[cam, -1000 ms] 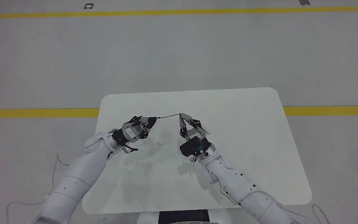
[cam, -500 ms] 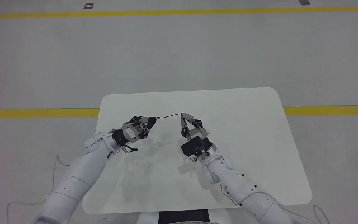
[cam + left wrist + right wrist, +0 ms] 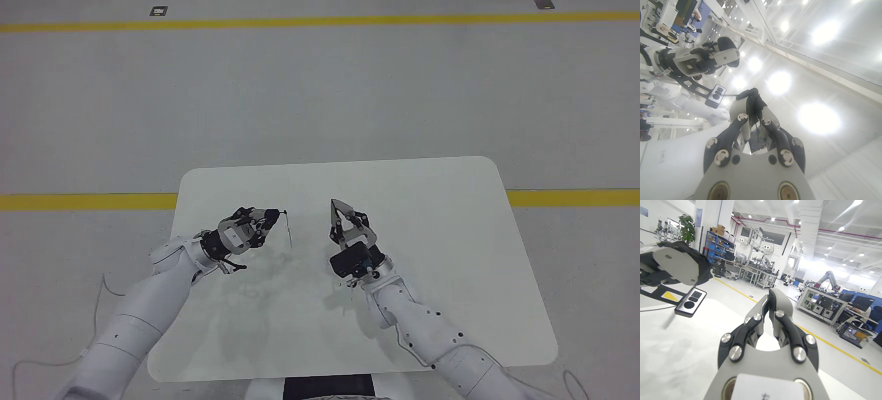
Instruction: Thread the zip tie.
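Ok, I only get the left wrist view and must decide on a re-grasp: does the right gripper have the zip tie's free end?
Observer: No, the right wrist view shows the right gripper shut with nothing between its fingers.
Operator: Where is that end, then?
Observer: In the top view the zip tie hangs from the left gripper over the table, apart from the right gripper.
Operator: Are the grippers close?
Observer: Side by side above the table, a clear gap between them.

In the right wrist view the zip tie [image 3: 670,319] is blurring into a pale grey streak above the bench [image 3: 687,361] (its tip is fading out). The left hand [image 3: 752,94] is hiding the zip tie's gripped end between its closed fingers.
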Motion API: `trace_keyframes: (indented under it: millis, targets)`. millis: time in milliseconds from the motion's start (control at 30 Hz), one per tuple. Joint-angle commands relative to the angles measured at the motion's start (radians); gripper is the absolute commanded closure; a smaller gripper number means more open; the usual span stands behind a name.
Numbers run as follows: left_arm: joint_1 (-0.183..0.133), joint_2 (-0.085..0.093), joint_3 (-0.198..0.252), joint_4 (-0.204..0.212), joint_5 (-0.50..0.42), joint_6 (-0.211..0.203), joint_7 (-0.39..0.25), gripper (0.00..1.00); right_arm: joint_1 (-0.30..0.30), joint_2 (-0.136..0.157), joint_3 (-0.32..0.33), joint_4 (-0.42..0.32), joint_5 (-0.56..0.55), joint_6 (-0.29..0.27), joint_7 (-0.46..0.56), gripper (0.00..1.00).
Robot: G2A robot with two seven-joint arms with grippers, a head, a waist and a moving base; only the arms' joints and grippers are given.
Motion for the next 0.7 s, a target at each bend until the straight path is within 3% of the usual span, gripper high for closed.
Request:
trace_keyframes:
  millis: [0, 400, 467, 500, 533, 667]
  targets:
    - [0.0, 0.0, 0.0, 0.0, 0.0, 0.0, 0.0, 1.0, -0.003, 0.001, 0.005, -0.001, 0.0, 0.0, 0.0, 1.0]
    - [0.0, 0.0, 0.0, 0.0, 0.0, 0.0, 0.0, 1.0, -0.032, 0.009, 0.048, -0.014, 0.0, 0.0, -0.006, 1.0]
    - [0.0, 0.0, 0.0, 0.0, 0.0, 0.0, 0.0, 1.0, -0.042, 0.012, 0.066, -0.019, 0.0, 0.0, -0.005, 0.63]
    - [0.0, 0.0, 0.0, 0.0, 0.0, 0.0, 0.0, 1.0, -0.044, 0.014, 0.073, -0.019, 0.0, 0.0, -0.004, 0.24]
    - [0.0, 0.0, 0.0, 0.0, 0.0, 0.0, 0.0, 1.0, -0.044, 0.018, 0.079, -0.017, 0.0, 0.0, -0.002, 0.0]
    - [0.0, 0.0, 0.0, 0.0, 0.0, 0.0, 0.0, 1.0, -0.044, 0.019, 0.082, -0.016, 0.0, 0.0, -0.001, 0.0]
